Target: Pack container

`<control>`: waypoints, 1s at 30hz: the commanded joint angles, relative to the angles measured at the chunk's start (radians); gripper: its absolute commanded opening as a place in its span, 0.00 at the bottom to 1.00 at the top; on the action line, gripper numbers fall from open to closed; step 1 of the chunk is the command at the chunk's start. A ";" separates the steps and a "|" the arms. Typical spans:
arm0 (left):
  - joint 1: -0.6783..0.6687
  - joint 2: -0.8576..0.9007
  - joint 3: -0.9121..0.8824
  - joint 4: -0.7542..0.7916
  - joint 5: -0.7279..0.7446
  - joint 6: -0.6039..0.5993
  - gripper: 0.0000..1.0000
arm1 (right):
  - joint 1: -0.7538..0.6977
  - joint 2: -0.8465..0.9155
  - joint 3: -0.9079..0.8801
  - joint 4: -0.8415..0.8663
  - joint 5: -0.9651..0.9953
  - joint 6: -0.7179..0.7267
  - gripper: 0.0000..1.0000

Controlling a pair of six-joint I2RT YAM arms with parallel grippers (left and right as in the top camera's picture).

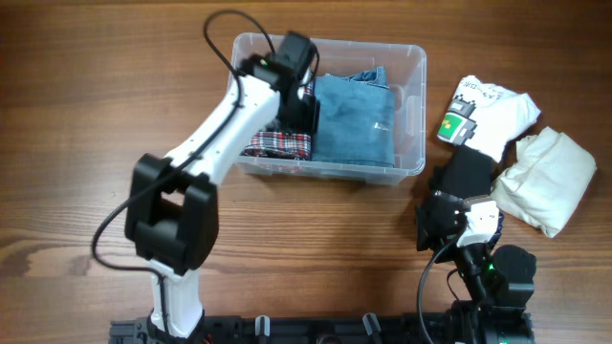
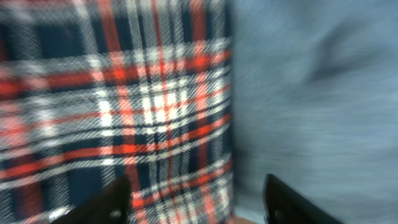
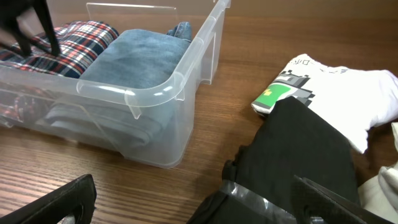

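Observation:
The clear container (image 1: 413, 115) stands at the back centre of the table and also shows in the right wrist view (image 3: 155, 90). It holds a folded plaid garment (image 1: 277, 144) on the left and a folded blue denim garment (image 1: 354, 119) on the right. My left gripper (image 1: 304, 100) is inside the container, open, close over the plaid garment (image 2: 112, 106) beside the denim garment (image 2: 311, 81); nothing is between its fingers (image 2: 196, 202). My right gripper (image 1: 454, 225) is open and low over the table, with a black garment (image 3: 298, 149) below its fingers (image 3: 199, 208).
A folded white T-shirt with a green print (image 1: 492, 110) lies right of the container. The black garment (image 1: 469, 177) lies in front of the T-shirt. A cream garment (image 1: 545, 182) lies at the far right. Bare wood surrounds the container.

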 commanded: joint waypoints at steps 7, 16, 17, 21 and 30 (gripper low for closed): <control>0.101 -0.335 0.177 0.033 0.098 -0.101 0.98 | -0.005 -0.006 0.003 0.055 0.004 0.006 1.00; 0.400 -0.535 0.177 -0.104 0.094 -0.100 1.00 | -0.005 -0.006 0.003 0.047 -0.109 0.040 1.00; 0.442 -0.553 0.177 -0.129 0.095 -0.100 1.00 | -0.005 -0.006 0.003 0.047 -0.116 0.078 1.00; 0.575 -0.592 0.177 -0.232 0.095 -0.100 1.00 | -0.005 -0.006 0.005 0.086 -0.150 0.305 1.00; 0.650 -0.590 0.177 -0.307 0.095 -0.100 1.00 | -0.005 0.066 0.129 0.091 -0.207 0.285 1.00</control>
